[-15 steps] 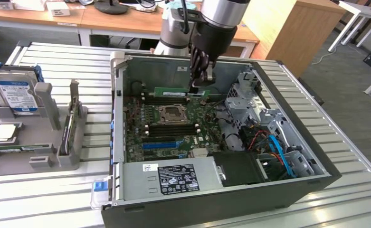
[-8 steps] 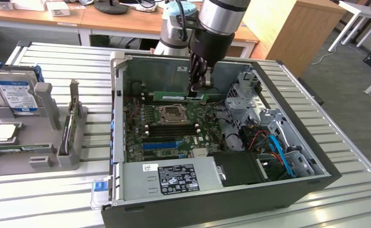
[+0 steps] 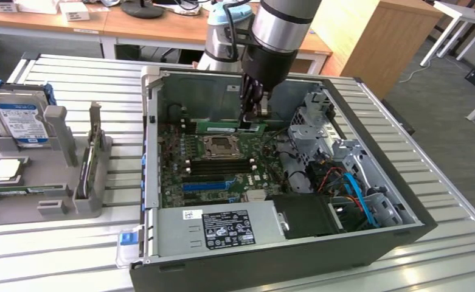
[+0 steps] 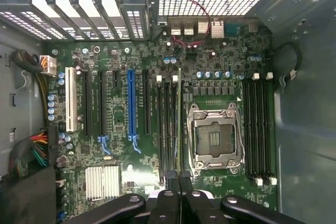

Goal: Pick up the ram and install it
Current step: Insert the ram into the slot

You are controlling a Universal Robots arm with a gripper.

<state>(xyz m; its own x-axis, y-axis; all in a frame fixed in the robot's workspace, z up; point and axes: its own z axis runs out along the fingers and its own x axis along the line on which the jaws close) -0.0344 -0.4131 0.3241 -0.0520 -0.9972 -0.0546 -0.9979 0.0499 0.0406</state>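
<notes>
Ram [image 3: 221, 128] is pinched edge-up in the closed pincer [image 3: 254, 121]. In the exterior view it lies lengthwise over the memory slots at 12 o'clock of the CPU socket [image 3: 219, 146]; whether it has seated in a slot I cannot tell

Largest in the scene is the slatted metal counter [image 3: 75, 255]. On it the open computer case [image 3: 302, 258] lies on its side, its green motherboard [image 3: 180, 176] facing up. The robot arm [image 3: 282, 27] comes down into the case from 12 o'clock. At 6 o'clock of the board sits the power supply [image 3: 221, 228] with its black label. At 3 o'clock is a metal drive cage [image 3: 318, 128] with a blue cable [image 3: 359, 194] below it. At 9 o'clock of the case, apart from it, a grey parts holder [image 3: 59, 182] has a hard drive [image 3: 22, 121] standing in it

In the wrist view the stick [image 4: 180, 124] shows as a thin edge running out from the pincer [image 4: 178, 179]. It sits just beside the CPU socket [image 4: 215, 139], between it and a bank of black memory slots [image 4: 167, 124]. The blue expansion slot [image 4: 132, 103] lies beyond those, and a silver heatsink [image 4: 102, 182] sits near that slot's end
</notes>
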